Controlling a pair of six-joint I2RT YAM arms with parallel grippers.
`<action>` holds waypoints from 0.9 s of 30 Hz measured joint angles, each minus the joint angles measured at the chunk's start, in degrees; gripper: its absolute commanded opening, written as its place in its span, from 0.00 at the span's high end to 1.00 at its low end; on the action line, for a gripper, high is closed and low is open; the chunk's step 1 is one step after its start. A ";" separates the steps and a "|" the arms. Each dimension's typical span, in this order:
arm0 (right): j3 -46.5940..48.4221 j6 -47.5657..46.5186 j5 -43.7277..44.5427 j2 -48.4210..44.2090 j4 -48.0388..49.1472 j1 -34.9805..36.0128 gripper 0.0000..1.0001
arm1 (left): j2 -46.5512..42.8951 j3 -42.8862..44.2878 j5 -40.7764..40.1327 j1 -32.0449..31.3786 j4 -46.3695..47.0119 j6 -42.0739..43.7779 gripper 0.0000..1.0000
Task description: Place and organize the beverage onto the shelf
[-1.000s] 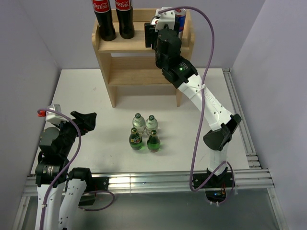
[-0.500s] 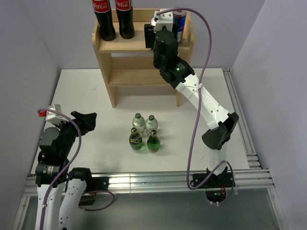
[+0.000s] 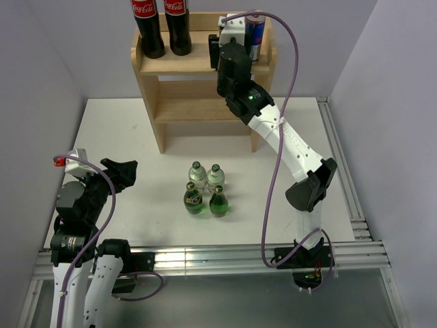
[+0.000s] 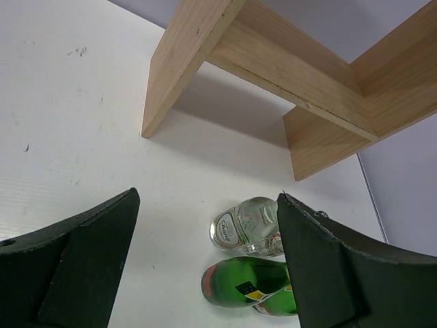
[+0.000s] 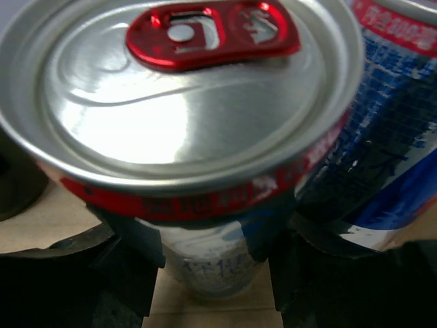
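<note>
Edging further back over the top tier of the shelf (image 3: 194,104), right fingers (image 5: 123,263) pinch the second can (image 5: 184,137) beside its twin (image 5: 389,123); next, seemingly, lower and release it, left fingers (image 4: 75,266) spread idle.

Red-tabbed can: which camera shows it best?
Right wrist: the can fills the frame, lid and tab sharp. Top external shows only one can's side behind the right arm; which can is unclear. Left wrist shows none.

Bright, even light; glare on blurred can (image 5: 184,130)
</note>
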 measured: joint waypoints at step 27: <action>1.01 3.80 -2.64 -0.04 -2.51 -1.46 0.89 | 0.00 0.00 0.17 0.81 0.02 0.00 0.12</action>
